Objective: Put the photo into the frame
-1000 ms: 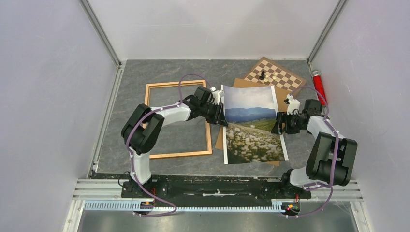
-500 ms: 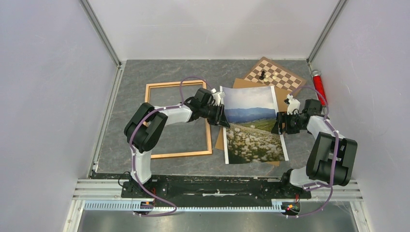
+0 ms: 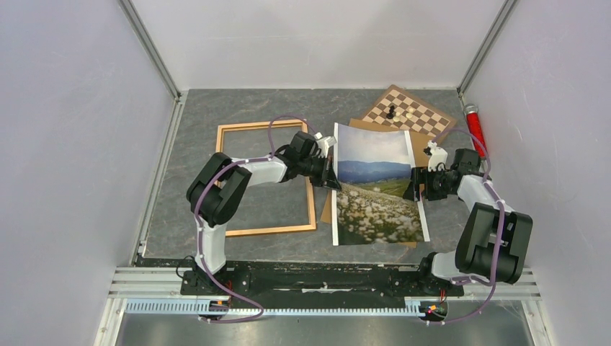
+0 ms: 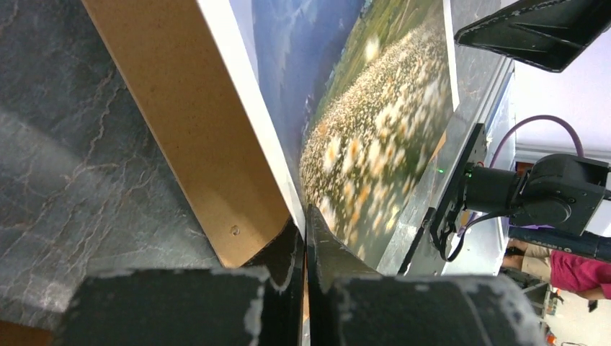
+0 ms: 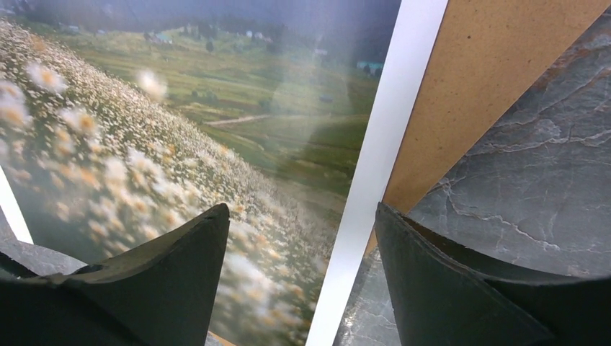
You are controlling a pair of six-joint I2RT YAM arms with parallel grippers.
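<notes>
Pinching the white left margin of the photo (image 3: 375, 189), the left gripper (image 4: 305, 216) is clamped shut, and that edge stands raised off the backing board (image 4: 194, 130). The board's corner sits right against the lower finger. You cannot tell from here whether it is caught too, so check before you pull.

The right gripper (image 5: 301, 213) has its jaws spread wide, straddling the photo's right white border and holding nothing.

The photo lies centre-right in the top view, picture side up, mostly resting on the board. The frame (image 3: 266, 231) lies flat left of centre, its right rail just beside the photo's left edge. The chessboard (image 3: 411, 115) sits upper right, apart from all this.

Step in hand, as I read it: get a hold on both sides, then carry the sheet left into the frame.

- Close the right jaws on the white border alone before any travel. A one-sided lift would likely let the paper sag and crease.
- Raise both edges level, only enough to pass over the frame's right rail.
- Hold mild tension across the sheet without stretching it.
- Move both arms left at one pace.
- Square the long edges to the rails before lowering. The opening looks close to the print's size, so any skew may leave a corner riding on a rail.
</notes>
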